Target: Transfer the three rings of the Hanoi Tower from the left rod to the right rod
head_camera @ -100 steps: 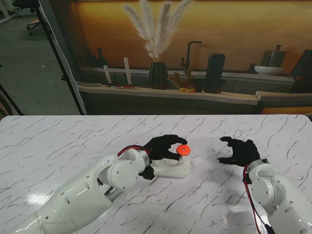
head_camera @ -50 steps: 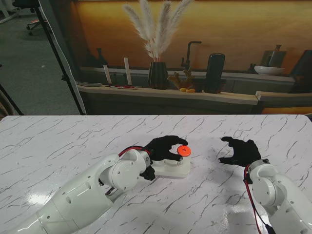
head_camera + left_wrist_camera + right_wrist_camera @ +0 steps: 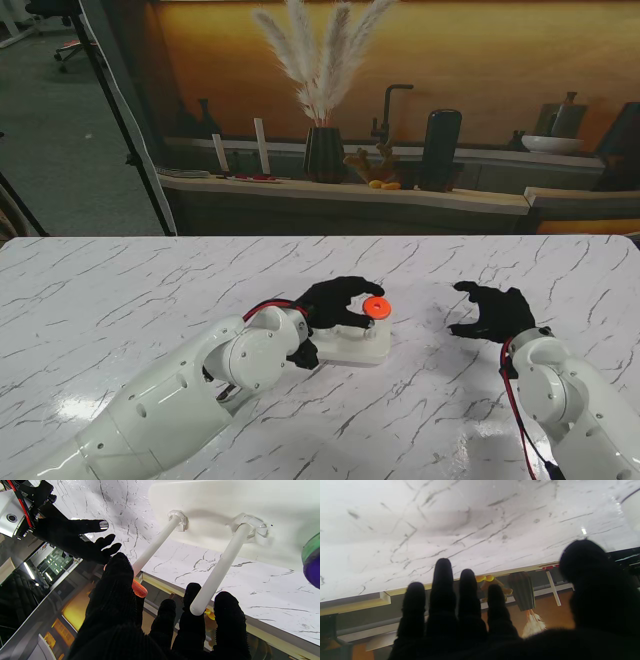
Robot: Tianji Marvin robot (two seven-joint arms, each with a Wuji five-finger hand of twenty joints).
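The left hand (image 3: 335, 300) pinches an orange ring (image 3: 376, 306) over the white base (image 3: 362, 345). The right hand (image 3: 492, 311) hovers right, fingers spread and empty, above the worktop (image 3: 120, 300).

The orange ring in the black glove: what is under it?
Under the orange ring, held by the left hand, stands a white rod on the white base. That rod looks bare down to the base. The stand view hides the rods behind the hand.

Two hands (image 3: 335, 300) (image 3: 490, 312), two visible rods (image 3: 155, 545) (image 3: 220, 570), one orange ring (image 3: 376, 307) (others unclear).
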